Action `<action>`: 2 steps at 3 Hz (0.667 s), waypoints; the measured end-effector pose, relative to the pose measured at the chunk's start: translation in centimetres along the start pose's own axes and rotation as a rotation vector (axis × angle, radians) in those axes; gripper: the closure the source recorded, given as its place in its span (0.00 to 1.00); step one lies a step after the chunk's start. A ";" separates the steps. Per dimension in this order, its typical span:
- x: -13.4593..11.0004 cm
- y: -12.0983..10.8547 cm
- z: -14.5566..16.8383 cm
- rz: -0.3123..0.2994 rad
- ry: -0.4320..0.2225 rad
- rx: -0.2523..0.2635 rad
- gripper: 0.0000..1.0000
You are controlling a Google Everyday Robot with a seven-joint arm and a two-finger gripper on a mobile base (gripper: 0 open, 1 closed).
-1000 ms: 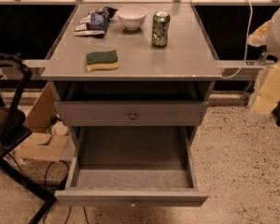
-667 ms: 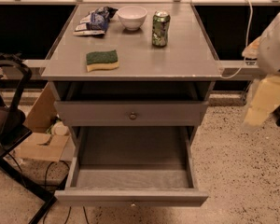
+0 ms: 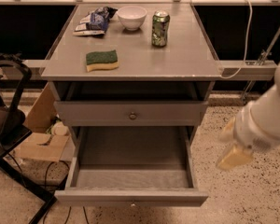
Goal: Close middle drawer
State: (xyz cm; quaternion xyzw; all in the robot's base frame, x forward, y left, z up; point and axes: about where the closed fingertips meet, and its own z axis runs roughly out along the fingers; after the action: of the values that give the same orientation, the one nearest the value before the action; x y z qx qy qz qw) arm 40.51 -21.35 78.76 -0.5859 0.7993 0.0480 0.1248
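The middle drawer [image 3: 98,197] is hanging wide open, its long grey tray pulled far out of the cabinet [image 3: 200,90] toward the camera. The low flat front is at the very bottom of the view, with a tiny knob [image 3: 132,203] dead centre. The tray shows bare grey floor from wall to wall.

Over on the right comes the gripper [image 3: 233,155], a pale yellowish shape at the end of a thick white arm [image 3: 266,120]. It hovers above the speckled floor [image 3: 242,199], just off the drawer's right front corner and clear of it, touching nothing. Whether it is spread apart or drawn together cannot be told from here, as it is only a soft smear.

Above the open tray sits the upper drawer [image 3: 93,113], with a taller front and a round knob [image 3: 133,116] in the middle. A dark gap shows between it and the tabletop [image 3: 177,59].

Up on top there is a green-and-yellow sponge [image 3: 101,59] near the front left. A white bowl [image 3: 132,17] stands at the back and a green can [image 3: 160,28] is upright just to its right. A crumpled snack bag [image 3: 94,21] lies at the back left. A white cable [image 3: 246,31] trails down past the right edge onto a side rail [image 3: 247,70].

Down on the left a cardboard box [image 3: 37,146] leans by the cabinet, beside a black frame [image 3: 9,125].
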 end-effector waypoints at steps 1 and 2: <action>4.4 3.6 9.6 0.063 -0.070 -0.065 0.72; 7.2 5.3 14.4 0.128 -0.100 -0.087 0.97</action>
State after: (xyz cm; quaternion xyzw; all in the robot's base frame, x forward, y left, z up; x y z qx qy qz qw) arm 35.49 -23.18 62.63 -0.5353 0.8250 0.1197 0.1357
